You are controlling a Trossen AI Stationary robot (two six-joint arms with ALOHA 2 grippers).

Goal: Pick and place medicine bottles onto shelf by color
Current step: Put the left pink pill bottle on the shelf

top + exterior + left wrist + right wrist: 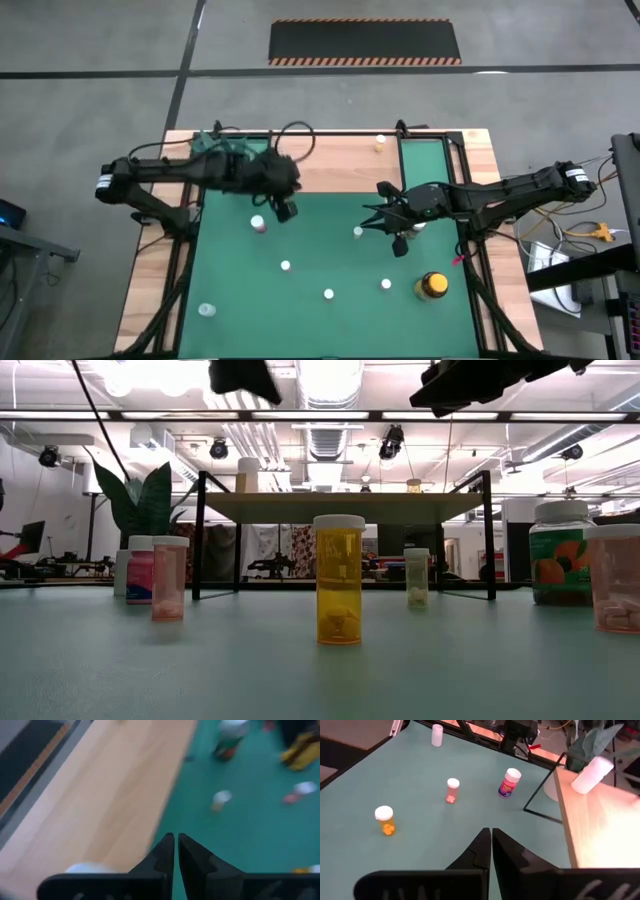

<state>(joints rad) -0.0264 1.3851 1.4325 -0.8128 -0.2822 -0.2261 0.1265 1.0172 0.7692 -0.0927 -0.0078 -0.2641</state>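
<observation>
Orange bottle stands nearest; left gripper and right gripper fingers pressed together, holding nothing.

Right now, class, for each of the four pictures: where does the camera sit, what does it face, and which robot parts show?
High: above the table, looking down; both arms, left gripper, right gripper.
Low: at mat height, facing the shelf; arm parts overhead.
Left wrist: over the shelf board, own fingers together.
Right wrist: over the mat, own fingers together.
Shared: the orange bottle shows in low and right wrist views.
</observation>
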